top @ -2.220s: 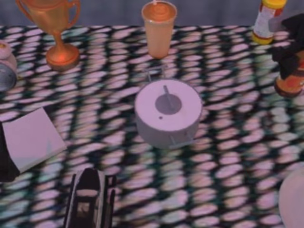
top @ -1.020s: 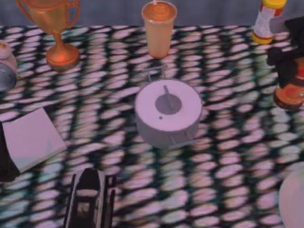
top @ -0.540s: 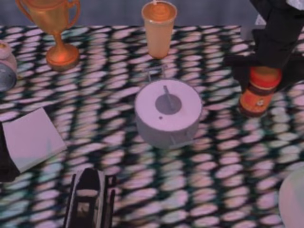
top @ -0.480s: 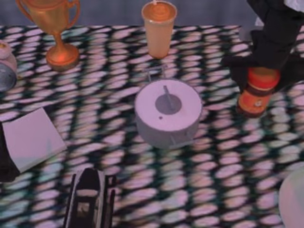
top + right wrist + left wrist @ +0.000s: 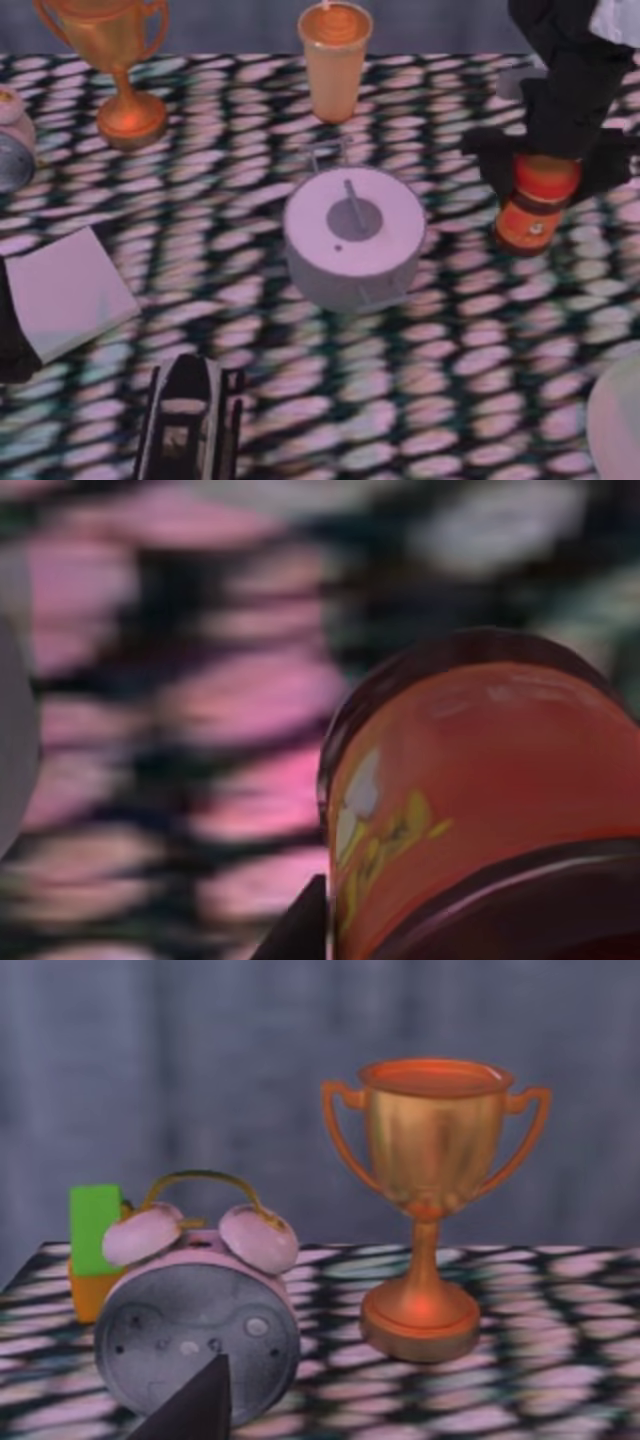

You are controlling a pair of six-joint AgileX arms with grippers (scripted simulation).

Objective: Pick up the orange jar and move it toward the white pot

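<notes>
Table covered in a pink-and-dark oval pattern; grey wall behind. Right gripper sits on top of the orange jar, pinching it at the lid end, right of the white pot and apart from it. Jar's long axis near upright, slightly tilted, base toward the table. Left gripper parked at the left edge; cannot tell its finger state.

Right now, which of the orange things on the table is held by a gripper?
The orange jar, to the right of the white pot. The right gripper holds it by its lid. The trophy and the straw cup stand alone.
</notes>
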